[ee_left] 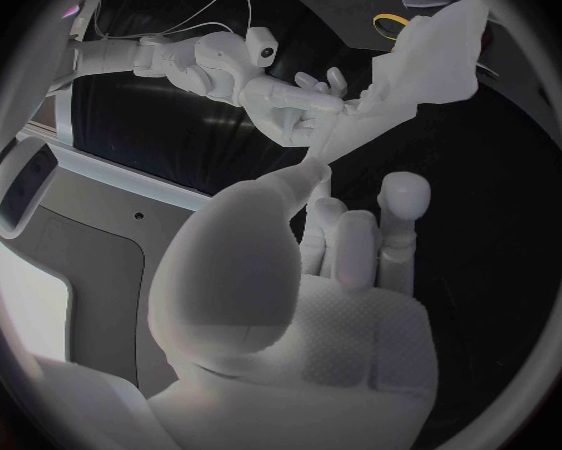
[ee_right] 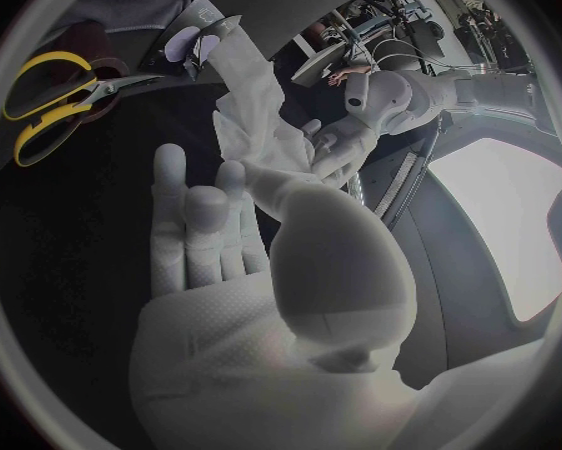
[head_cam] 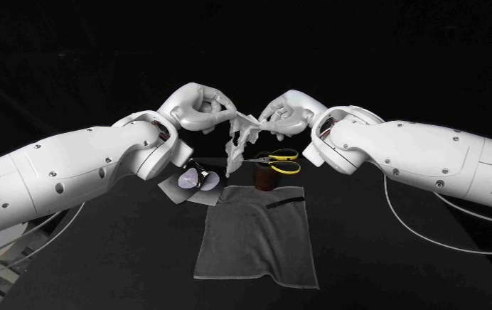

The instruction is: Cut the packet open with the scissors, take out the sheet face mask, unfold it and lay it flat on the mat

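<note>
The black counter (head_cam: 102,253) carries a grey mat (head_cam: 257,239) spread flat at its middle, reaching toward the near edge. Above the mat's far end I hold both arms raised, wrists turned in toward each other. My left robot hand (head_cam: 200,107) pinches one upper edge of the sheet face mask (head_cam: 243,139) between thumb and fingertip, and my right robot hand (head_cam: 287,111) pinches the other. The white mask hangs between them in the air, partly unfolded and crumpled, clear of the counter. The yellow-handled scissors (head_cam: 276,161) rest on a brown stand (head_cam: 269,180) just past the mat's far right corner. The opened packet (head_cam: 195,180) lies on the counter beside the mat's far left corner. A small dark strip (head_cam: 285,201) lies on the mat near its far right corner.
</note>
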Controlling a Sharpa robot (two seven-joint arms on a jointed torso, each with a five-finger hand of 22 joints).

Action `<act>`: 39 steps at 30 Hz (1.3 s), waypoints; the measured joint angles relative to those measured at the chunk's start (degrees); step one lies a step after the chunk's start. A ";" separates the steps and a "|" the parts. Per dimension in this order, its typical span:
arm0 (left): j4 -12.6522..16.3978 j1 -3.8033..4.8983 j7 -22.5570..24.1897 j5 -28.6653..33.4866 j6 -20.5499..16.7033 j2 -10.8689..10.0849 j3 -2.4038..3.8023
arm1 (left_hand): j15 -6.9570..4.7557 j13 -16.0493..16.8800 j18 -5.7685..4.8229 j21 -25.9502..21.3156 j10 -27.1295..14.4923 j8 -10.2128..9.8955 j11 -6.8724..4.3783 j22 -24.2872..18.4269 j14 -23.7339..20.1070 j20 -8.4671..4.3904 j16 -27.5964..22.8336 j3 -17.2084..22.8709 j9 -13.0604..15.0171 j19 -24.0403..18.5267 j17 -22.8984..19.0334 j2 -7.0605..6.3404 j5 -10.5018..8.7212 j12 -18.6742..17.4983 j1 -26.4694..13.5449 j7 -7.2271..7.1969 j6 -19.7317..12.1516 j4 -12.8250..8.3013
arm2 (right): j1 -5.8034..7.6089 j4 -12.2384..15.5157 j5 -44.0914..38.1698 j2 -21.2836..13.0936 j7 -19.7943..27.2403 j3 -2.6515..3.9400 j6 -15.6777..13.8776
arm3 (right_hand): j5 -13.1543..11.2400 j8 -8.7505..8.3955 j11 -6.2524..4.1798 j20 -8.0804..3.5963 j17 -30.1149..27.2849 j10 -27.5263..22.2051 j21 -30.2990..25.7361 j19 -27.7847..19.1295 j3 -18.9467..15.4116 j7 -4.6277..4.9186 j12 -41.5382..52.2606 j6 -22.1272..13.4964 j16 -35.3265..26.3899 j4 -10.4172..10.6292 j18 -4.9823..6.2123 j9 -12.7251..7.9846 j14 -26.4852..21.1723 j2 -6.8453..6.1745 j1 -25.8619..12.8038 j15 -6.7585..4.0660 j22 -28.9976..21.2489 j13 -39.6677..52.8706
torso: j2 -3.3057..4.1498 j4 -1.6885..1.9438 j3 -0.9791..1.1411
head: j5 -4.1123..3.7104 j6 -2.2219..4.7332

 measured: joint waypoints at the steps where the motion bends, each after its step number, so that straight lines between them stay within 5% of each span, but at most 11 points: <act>1: 0.01 0.27 -0.33 -0.36 0.30 0.03 0.00 | 0.00 -0.19 0.00 -0.04 -0.02 0.00 0.02 0.00 0.00 0.00 0.00 0.07 0.00 0.00 -0.02 0.00 -0.01 -0.09 0.00 0.00 0.00 0.07 | -0.11 -0.13 0.04 0.13 -0.02 -0.07 0.14 | -0.01 0.02 0.00 0.00 0.06 0.00 0.00 0.00 0.00 0.12 0.00 -0.26 0.00 0.00 0.00 0.00 0.00 0.00 0.00 0.00 0.00 0.00 | 0.02 0.00 0.00 | 0.00 -0.02; 13: 0.31 2.87 -4.47 -3.99 3.72 -0.24 0.03 | 0.01 -0.68 0.00 -0.25 -0.38 0.00 0.37 -0.01 -0.01 0.00 -0.01 2.22 0.00 0.00 -0.10 -0.16 0.07 -0.37 0.15 0.19 -0.22 -1.75 | -1.01 -0.49 0.99 0.73 0.04 -0.52 0.84 | -0.01 0.57 0.05 0.00 -0.05 0.03 0.00 0.00 -1.22 0.49 0.00 -1.01 -0.22 -0.22 -0.04 0.16 0.00 -0.45 -0.45 0.00 -0.07 -0.03 | 0.04 0.02 0.02 | -0.16 -0.18; 15: 0.37 3.47 -5.26 -4.54 4.40 -0.26 0.08 | 0.01 -0.65 0.00 -0.25 -0.38 0.00 0.38 -0.01 -0.01 0.00 -0.02 2.22 0.00 0.00 -0.09 -0.17 0.07 -0.37 0.15 0.18 -0.23 -1.75 | -1.29 -0.50 1.34 0.77 0.21 -0.55 0.88 | 0.01 0.57 0.04 0.06 -0.32 0.03 0.00 -0.06 -1.87 0.38 0.00 -1.35 -0.43 -0.05 -0.04 3.09 -0.21 -0.92 -0.92 0.20 -0.17 -0.02 | 0.01 0.02 0.04 | -0.10 -0.19; 17: 0.41 4.04 -6.00 -5.03 5.07 -0.25 0.15 | 0.01 -0.57 0.01 -0.25 -0.38 0.00 0.38 -0.01 -0.01 0.00 -0.02 2.31 0.00 0.00 0.04 -0.31 0.07 -0.37 0.29 0.18 -0.23 -1.66 | -1.56 -0.54 1.73 0.78 0.41 -0.61 0.90 | 0.02 -0.45 0.29 0.42 -0.89 -0.56 -0.57 -0.43 -3.32 0.93 0.00 -2.43 -0.92 0.57 -0.07 4.12 -0.87 -2.02 -2.03 0.59 -0.46 0.16 | -0.01 0.05 0.05 | -0.02 -0.17; 21: 0.50 5.04 -7.37 -5.98 6.34 -0.28 0.36 | 0.01 -0.55 0.00 -0.25 -0.39 0.00 0.39 -0.01 -0.01 0.00 -0.02 2.45 0.00 0.00 0.09 -0.32 0.07 -0.37 0.29 0.16 -0.26 -1.52 | -2.22 -0.72 2.90 0.74 1.01 -0.84 1.02 | 0.15 -2.87 0.97 0.85 -1.92 -1.54 -1.20 -0.85 -5.01 1.77 0.00 -3.76 -1.71 1.38 -0.09 2.61 -1.98 -2.96 -2.96 1.07 -1.03 0.62 | -0.01 0.07 0.08 | 0.14 0.00; 29: 0.59 5.33 -8.91 -7.12 7.73 -0.34 0.31 | 0.01 -0.55 0.00 -0.25 -0.46 0.00 0.46 0.20 -0.01 0.00 -0.03 2.60 0.00 0.00 0.24 -0.33 0.06 -0.38 0.28 0.34 -0.09 -1.66 | -2.89 -0.85 5.93 0.73 2.96 -0.89 1.58 | 0.15 -9.18 3.53 2.68 -7.11 -5.52 -3.91 -3.10 -10.81 4.48 0.79 -8.55 -5.27 4.28 -0.45 0.04 -8.42 -5.84 -4.73 3.26 -3.10 1.40 | 0.04 0.05 0.04 | 0.23 0.10; 39: 0.65 5.41 -9.35 -7.52 8.06 -0.21 0.31 | 0.01 -0.43 0.00 0.00 -0.46 0.00 0.46 0.28 -0.01 0.00 -0.03 2.60 0.00 -0.01 0.54 -0.49 0.06 -0.38 0.27 0.34 -0.09 -1.67 | -4.92 -1.85 9.97 0.84 4.56 -1.13 2.58 | 0.15 -11.59 4.54 3.48 -7.42 -7.94 -5.35 -3.90 -17.07 5.41 2.69 -10.09 -4.43 7.98 -0.50 -0.34 -10.77 -7.15 -5.33 4.38 -4.67 1.78 | 0.05 0.06 0.00 | 0.29 -0.13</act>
